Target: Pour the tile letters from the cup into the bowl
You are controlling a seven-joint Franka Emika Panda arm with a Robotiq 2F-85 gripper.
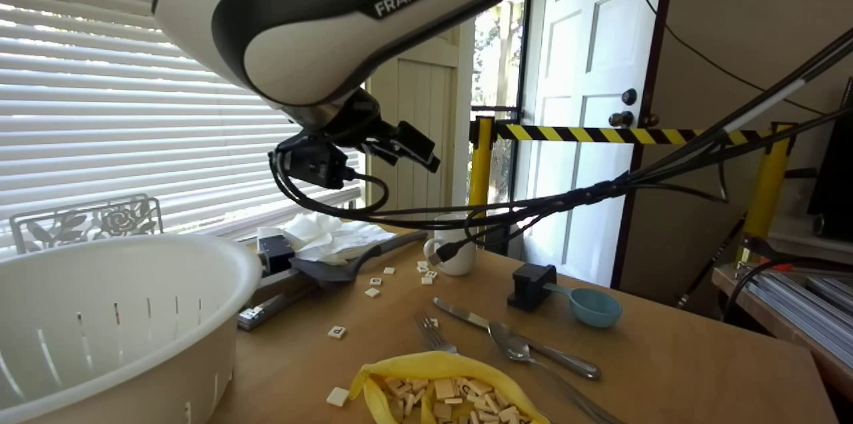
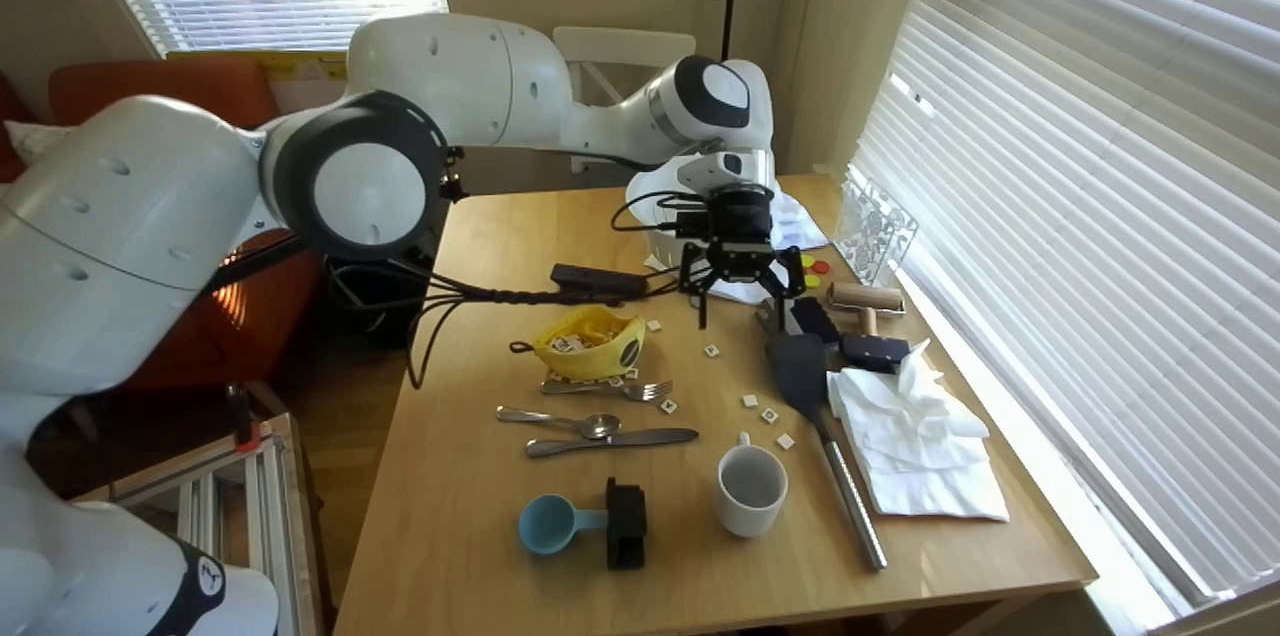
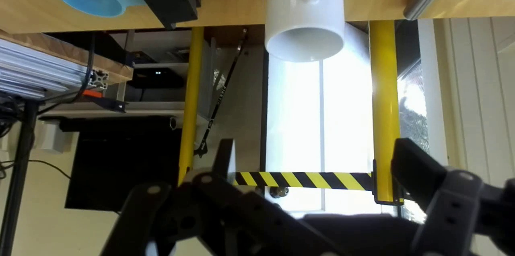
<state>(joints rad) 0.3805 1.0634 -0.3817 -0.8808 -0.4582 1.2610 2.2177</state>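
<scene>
The cup (image 2: 745,516), a pale mug, stands upright on the table near its end, its handle toward my gripper (image 2: 742,321). It shows at the top of the upside-down wrist view (image 3: 305,10), beyond my fingertips. My gripper hangs over the table, apart from the cup, jaws wide with nothing between them. Several tile letters (image 2: 769,415) lie loose by the cup; none can be made out inside it. More tiles (image 1: 480,397) fill a yellow pouch. The big white slitted bowl (image 1: 243,271) is at the left edge of an exterior view and partly behind the arm in an exterior view (image 2: 650,181).
Beside the cup lies a dark spatula (image 2: 800,371), with white napkins (image 2: 915,456) past it. A fork (image 2: 640,390), spoon and knife (image 2: 610,442) lie mid-table. A blue scoop (image 2: 548,524) joins a black block (image 2: 626,526). Cables (image 1: 573,197) droop from the arm.
</scene>
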